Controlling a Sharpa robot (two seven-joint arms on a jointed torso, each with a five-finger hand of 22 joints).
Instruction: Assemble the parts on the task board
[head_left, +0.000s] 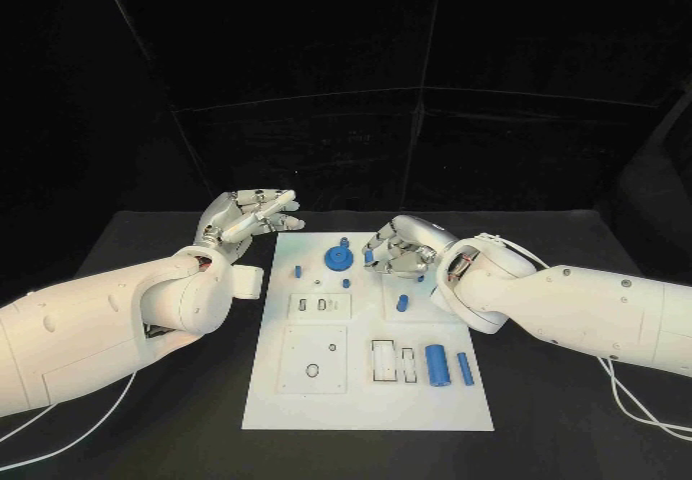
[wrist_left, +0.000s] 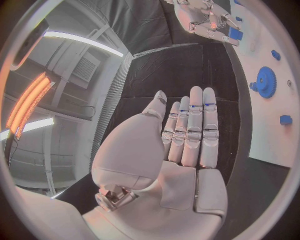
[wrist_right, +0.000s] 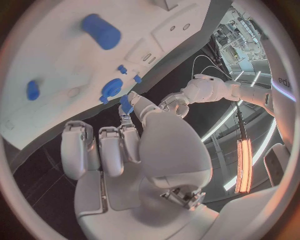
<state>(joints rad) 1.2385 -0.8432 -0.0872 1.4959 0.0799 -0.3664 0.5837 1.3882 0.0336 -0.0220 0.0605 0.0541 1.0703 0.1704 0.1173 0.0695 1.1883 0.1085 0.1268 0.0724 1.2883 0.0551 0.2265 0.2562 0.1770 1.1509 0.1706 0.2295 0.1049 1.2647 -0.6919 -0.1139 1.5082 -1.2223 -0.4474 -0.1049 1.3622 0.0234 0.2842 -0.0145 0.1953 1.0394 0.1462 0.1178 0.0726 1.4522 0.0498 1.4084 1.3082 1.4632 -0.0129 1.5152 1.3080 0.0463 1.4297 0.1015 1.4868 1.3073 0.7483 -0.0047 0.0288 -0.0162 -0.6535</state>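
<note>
The white task board (head_left: 368, 385) was seen lying in the lower middle of the head view, on the black surface (head_left: 130, 235). A blue gear (head_left: 338, 260) was seated near its upper edge, with small blue pegs (head_left: 300, 270) beside it and two blue cylinders (head_left: 437, 364) laid at its lower right. A small blue part (wrist_right: 125, 104) was pinched at the fingertips of the right robot hand (head_left: 400, 250), which was held over the board's upper right. The left robot hand (head_left: 248, 217) was raised at the board's upper left corner, its fingers straight and nothing held.
</note>
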